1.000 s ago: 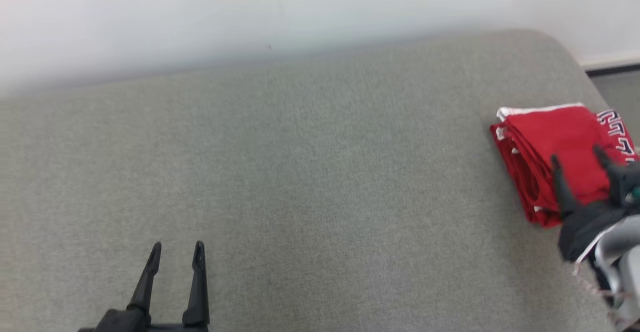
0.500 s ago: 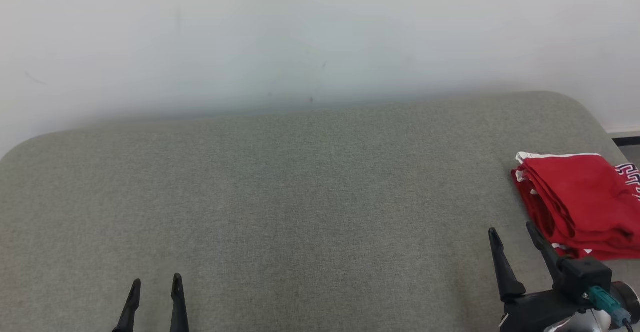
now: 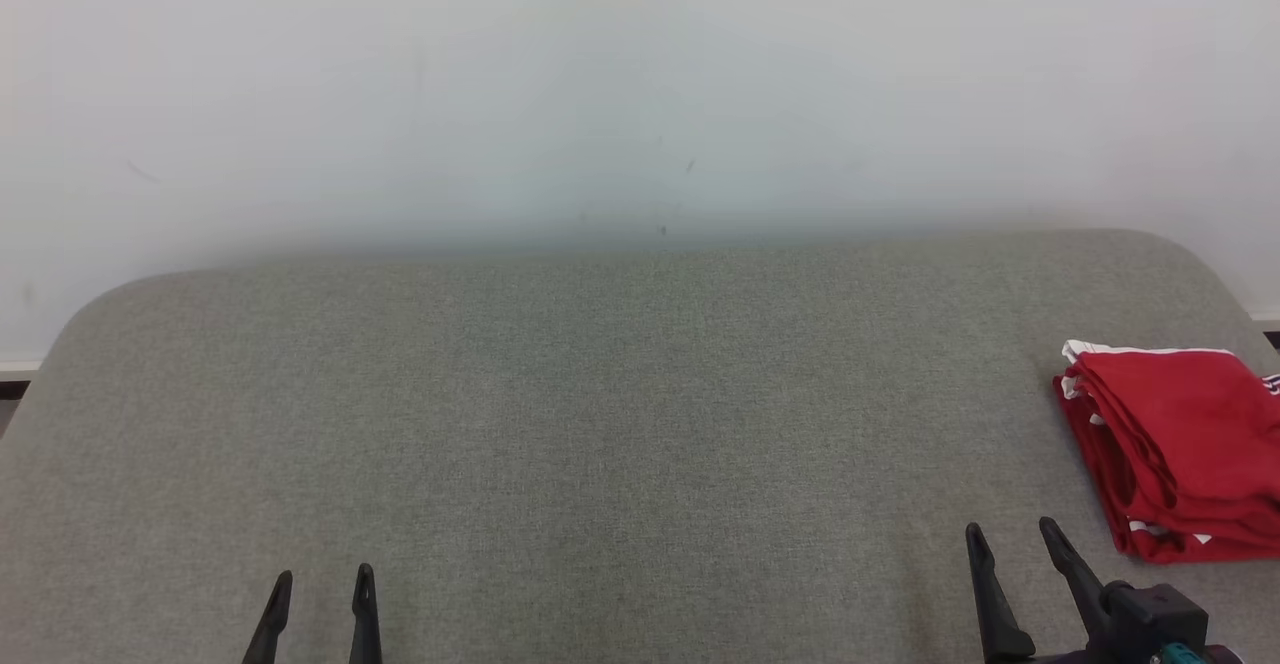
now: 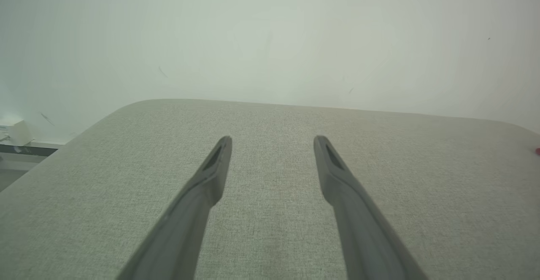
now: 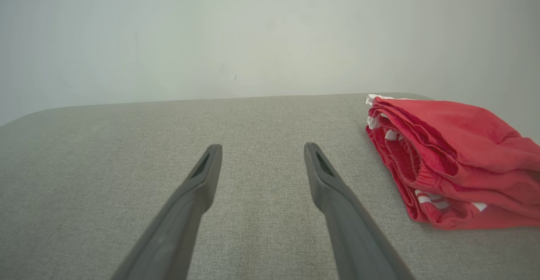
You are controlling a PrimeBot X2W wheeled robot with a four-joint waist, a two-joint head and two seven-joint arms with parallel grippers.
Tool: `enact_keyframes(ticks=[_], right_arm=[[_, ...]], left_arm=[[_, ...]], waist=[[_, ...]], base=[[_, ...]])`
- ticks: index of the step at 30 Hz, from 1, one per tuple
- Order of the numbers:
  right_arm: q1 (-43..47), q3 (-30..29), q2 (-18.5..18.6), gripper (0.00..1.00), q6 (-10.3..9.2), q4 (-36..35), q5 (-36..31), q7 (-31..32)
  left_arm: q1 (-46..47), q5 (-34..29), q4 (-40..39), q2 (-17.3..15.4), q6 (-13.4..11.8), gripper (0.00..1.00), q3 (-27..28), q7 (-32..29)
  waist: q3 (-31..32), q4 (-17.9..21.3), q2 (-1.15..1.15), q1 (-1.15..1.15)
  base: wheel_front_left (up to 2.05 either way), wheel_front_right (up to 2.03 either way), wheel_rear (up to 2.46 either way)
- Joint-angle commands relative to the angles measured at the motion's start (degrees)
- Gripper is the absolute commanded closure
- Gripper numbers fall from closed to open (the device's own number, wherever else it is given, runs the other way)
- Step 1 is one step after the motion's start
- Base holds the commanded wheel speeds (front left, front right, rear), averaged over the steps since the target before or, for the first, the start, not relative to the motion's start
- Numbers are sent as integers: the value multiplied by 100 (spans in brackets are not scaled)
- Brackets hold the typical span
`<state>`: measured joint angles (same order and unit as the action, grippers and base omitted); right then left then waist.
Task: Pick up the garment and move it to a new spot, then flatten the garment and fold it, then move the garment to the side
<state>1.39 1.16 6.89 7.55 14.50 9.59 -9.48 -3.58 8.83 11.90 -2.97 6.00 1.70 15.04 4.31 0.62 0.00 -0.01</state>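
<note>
The left gripper (image 3: 325,574) is seen at the lower left with its two dark fingers spread wide, and nothing is held between them above the grey padded surface (image 3: 600,424). The right gripper (image 3: 1010,526) is likewise spread wide and empty at the lower right, and no cloth is touched by either of its fingers. The red garment (image 3: 1170,454), trimmed in white, is laid folded at the right end of the surface, near the right gripper but apart from it, to its right.
</note>
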Motion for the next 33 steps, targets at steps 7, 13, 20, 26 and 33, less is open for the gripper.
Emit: enact_keyframes(ticks=[7,13,20,26,33], right_arm=[[102,51,-69,0,-14,-24,-35,-25],[103,98,-73,0,-14,-107,-39,1],[128,101,-87,0,-14,-153,-9,15],[122,114,-106,0,-14,-215,-75,-20],[115,112,-91,0,-14,-234,-10,8]], left_arm=[[-85,11,149,3,45,0,46,16],[-39,30,195,7,58,0,87,16],[17,89,224,9,64,0,78,16],[71,112,269,9,59,0,75,16],[80,109,254,10,14,0,59,16]], waist=[[16,-7,0,1],[1,8,0,1],[-33,16,0,1],[-65,13,0,1],[-103,14,0,1]], base=[[0,0,0],[0,0,0],[0,0,0],[0,0,0],[0,0,0]])
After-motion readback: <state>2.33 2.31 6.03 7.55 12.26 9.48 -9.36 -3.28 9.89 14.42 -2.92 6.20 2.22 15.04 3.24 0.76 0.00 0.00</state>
